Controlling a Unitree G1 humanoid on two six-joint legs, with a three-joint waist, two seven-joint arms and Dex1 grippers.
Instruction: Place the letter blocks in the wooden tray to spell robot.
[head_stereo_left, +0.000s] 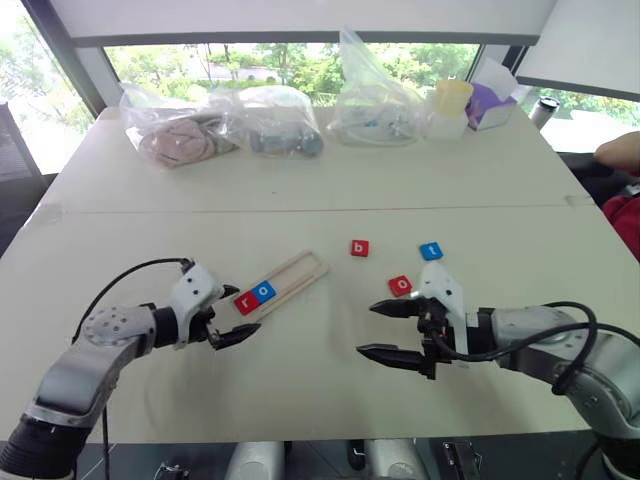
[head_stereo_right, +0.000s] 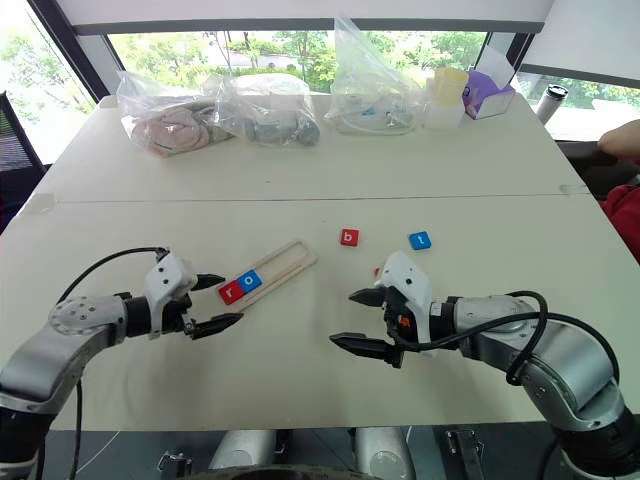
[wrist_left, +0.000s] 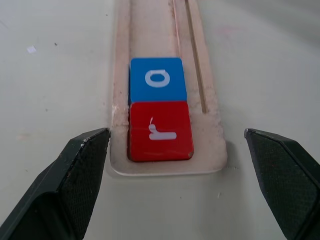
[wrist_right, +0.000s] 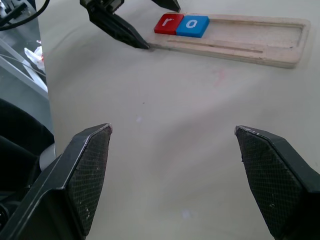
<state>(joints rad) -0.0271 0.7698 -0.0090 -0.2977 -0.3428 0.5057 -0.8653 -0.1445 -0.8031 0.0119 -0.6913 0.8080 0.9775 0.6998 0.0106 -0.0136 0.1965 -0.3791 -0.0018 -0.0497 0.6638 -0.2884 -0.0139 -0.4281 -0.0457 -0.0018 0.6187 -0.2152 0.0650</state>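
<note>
The wooden tray (head_stereo_left: 303, 269) lies slanted on the table, left of centre. At its near end sit a red "r" block (head_stereo_left: 246, 302) and a blue "o" block (head_stereo_left: 264, 291), side by side. A red "b" block (head_stereo_left: 360, 248), a blue "t" block (head_stereo_left: 431, 251) and a red "o" block (head_stereo_left: 400, 285) lie loose on the table to the right. My left gripper (head_stereo_left: 240, 313) is open, with a finger on either side of the tray's near end (wrist_left: 167, 167) by the "r" block (wrist_left: 160, 131). My right gripper (head_stereo_left: 366, 330) is open and empty, just in front of the red "o" block.
Several clear plastic bags (head_stereo_left: 270, 125) of items, a pale cup (head_stereo_left: 450, 100) and a purple tissue box (head_stereo_left: 492, 100) line the table's far edge. A person's arm (head_stereo_left: 618, 152) shows at the right edge. A seam (head_stereo_left: 300, 210) crosses the table.
</note>
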